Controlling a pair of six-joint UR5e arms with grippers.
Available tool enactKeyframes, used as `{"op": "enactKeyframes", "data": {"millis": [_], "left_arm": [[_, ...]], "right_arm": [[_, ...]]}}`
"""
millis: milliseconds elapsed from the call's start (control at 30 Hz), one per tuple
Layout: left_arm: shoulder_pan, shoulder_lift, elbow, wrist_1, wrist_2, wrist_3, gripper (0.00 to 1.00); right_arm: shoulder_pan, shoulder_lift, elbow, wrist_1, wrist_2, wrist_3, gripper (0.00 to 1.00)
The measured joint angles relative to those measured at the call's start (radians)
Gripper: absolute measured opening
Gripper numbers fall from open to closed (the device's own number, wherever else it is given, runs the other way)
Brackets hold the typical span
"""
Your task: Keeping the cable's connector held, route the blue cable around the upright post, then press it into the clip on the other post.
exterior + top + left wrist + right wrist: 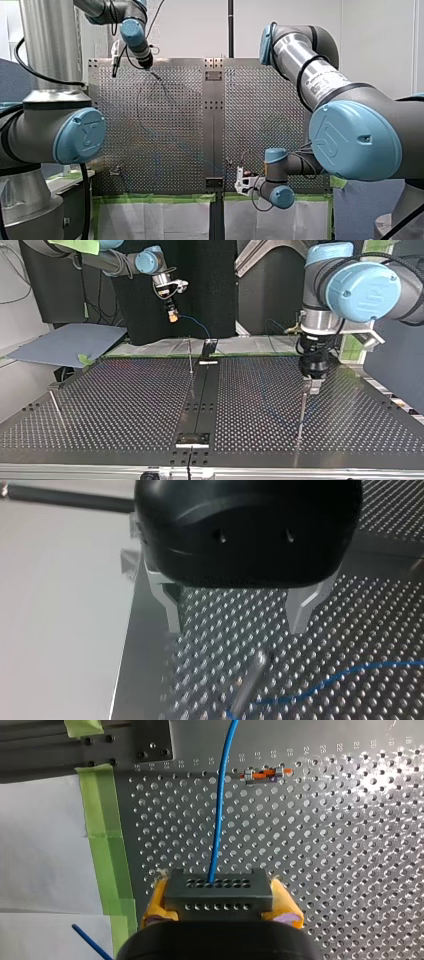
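Observation:
My right gripper (220,902) has its yellow pads (286,906) shut on the dark connector block (218,889). The blue cable (221,800) runs out of that block across the perforated plate. An orange clip on a post (263,773) lies ahead of it, beside the cable. In the top view my right gripper (173,315) hangs above the table's far edge, the cable (197,326) drooping from it. My left gripper (235,616) is open, its metal fingers (302,610) bare. An upright post (250,682) stands just ahead of it, with the cable (330,680) passing beside the post.
In the top view thin posts (302,412) stand at the left (56,407), near the far middle (190,358) and under my left gripper. A dark centre rail (200,400) splits the perforated table. Green tape (102,835) lines the table's edge near my right gripper.

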Motion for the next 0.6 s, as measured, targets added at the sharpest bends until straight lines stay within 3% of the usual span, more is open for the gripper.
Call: {"op": "enactKeyframes", "data": {"millis": [333,600], "left_arm": [[-0.102,-0.097,0.064,0.068,-0.085,0.103,1.00],[-0.177,-0.172,0.071,0.113,-0.153,0.174,1.00]], "right_arm": [[0.011,0.000,0.000,-0.001,0.000,0.002,0.00],[0.015,0.000,0.000,-0.004,0.000,0.003,0.00]]}}
